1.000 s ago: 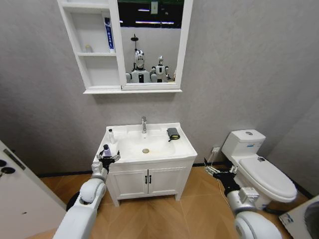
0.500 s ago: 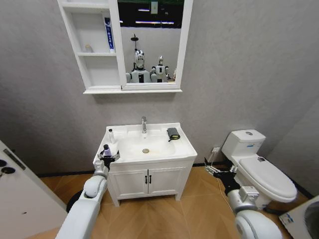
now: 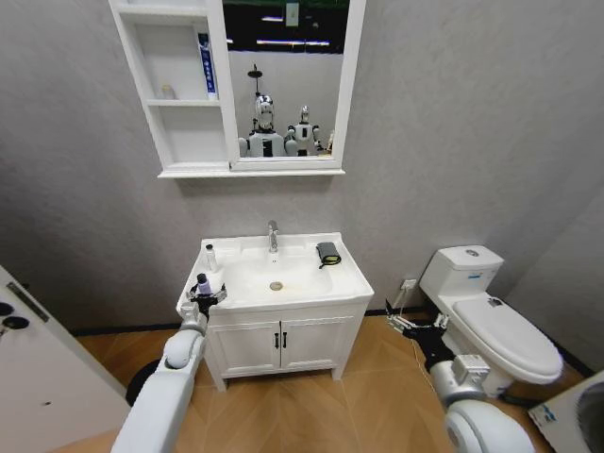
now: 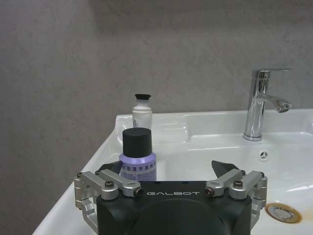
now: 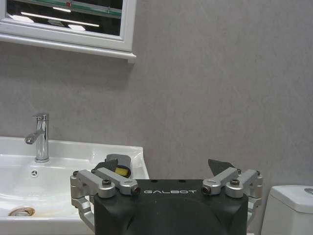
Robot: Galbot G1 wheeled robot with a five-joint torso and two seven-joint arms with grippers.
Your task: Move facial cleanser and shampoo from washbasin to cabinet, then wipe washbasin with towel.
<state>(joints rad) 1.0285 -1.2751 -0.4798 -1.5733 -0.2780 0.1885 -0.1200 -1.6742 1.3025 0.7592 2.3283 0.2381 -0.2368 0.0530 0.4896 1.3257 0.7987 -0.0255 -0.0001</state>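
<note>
The white washbasin (image 3: 302,283) stands on a low vanity. On its left rim a purple bottle with a black cap (image 3: 202,284) (image 4: 137,155) stands in front of a small white bottle with a black cap (image 3: 210,257) (image 4: 142,111); I cannot tell which is the facial cleanser and which the shampoo. My left gripper (image 3: 205,301) (image 4: 166,169) is open at the basin's front left corner, with the purple bottle just ahead of it, close to one finger. The dark towel (image 3: 327,252) (image 5: 117,166) lies on the right rim. The cabinet (image 3: 179,132) hangs above to the left. My right gripper (image 3: 412,326) (image 5: 165,169) hangs open, low, right of the vanity.
A chrome tap (image 3: 273,236) (image 4: 259,105) rises at the basin's back, with the drain (image 3: 276,285) in the bowl. A blue tube (image 3: 205,64) and a small item (image 3: 167,92) sit in the cabinet. A toilet (image 3: 486,316) stands at the right and a white door (image 3: 38,377) at the left.
My left arm has edged forward, bringing its gripper slightly closer to the purple bottle. The right arm and the bottles have not moved.
</note>
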